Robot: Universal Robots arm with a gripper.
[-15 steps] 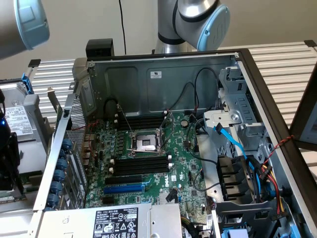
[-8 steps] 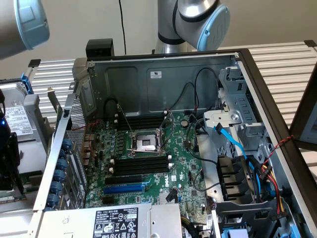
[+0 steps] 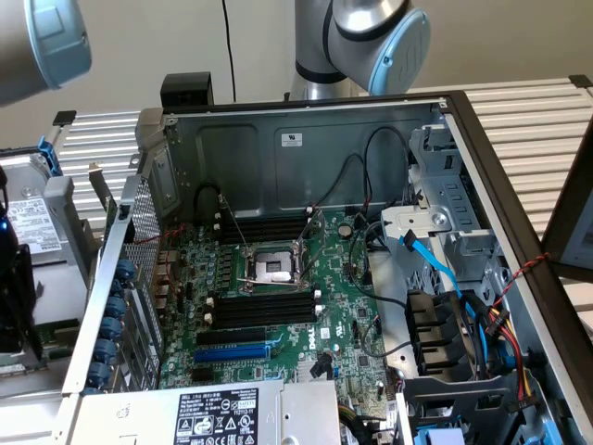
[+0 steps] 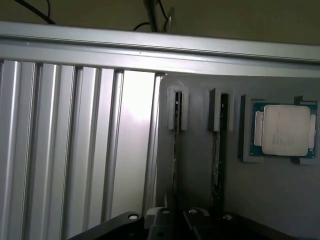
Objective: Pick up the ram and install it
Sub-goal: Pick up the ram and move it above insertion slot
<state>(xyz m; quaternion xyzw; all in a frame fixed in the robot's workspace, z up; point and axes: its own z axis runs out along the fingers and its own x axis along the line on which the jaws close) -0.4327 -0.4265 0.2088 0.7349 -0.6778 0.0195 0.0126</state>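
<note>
Wrist view: two ram sticks (image 4: 176,150) stand edge-on, side by side, in one grey holder (image 4: 200,190); one CPU chip (image 4: 285,131) sits beside them. Gripper (image 4: 175,218) is close over one stick; apart or together, cannot tell. Exterior view: one CPU socket (image 3: 275,268), with two black slot banks (image 3: 262,308) at its 12 and 6 o'clock.

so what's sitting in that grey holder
Two ram sticks on edge in the grey holder's slots and a processor chip in a recess; the claw covers the sticks' ends.

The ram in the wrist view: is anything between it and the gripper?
Nothing visible does. The ram stands on edge, uncovered, in a grey holder beside a second stick, and the gripper is close by its end.
</note>
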